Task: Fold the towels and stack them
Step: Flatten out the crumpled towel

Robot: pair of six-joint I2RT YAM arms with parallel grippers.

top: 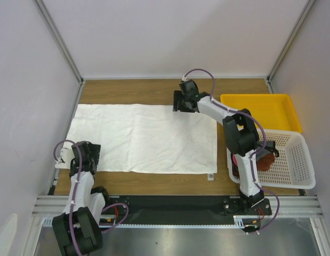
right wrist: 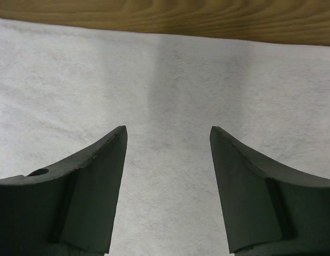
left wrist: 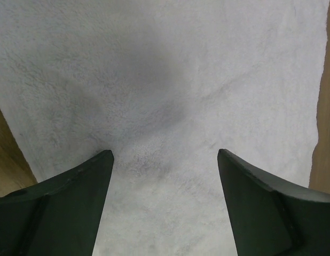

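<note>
A large white towel (top: 143, 137) lies spread flat on the wooden table, with a small tag (top: 210, 176) at its near right corner. My left gripper (top: 85, 153) hangs over the towel's near left corner. In the left wrist view it (left wrist: 165, 154) is open, with only white cloth (left wrist: 170, 80) beneath the fingers. My right gripper (top: 183, 101) is at the towel's far edge, right of the middle. In the right wrist view it (right wrist: 167, 130) is open above the cloth (right wrist: 170, 80), holding nothing. A reddish-brown towel (top: 266, 159) and a pink one (top: 235, 160) lie in the basket, partly hidden by the right arm.
A white perforated basket (top: 298, 160) stands at the right near the table's edge. A yellow tray (top: 261, 109) sits behind it. Bare wood (top: 133, 90) shows beyond the towel and along its near side. Walls enclose the table on three sides.
</note>
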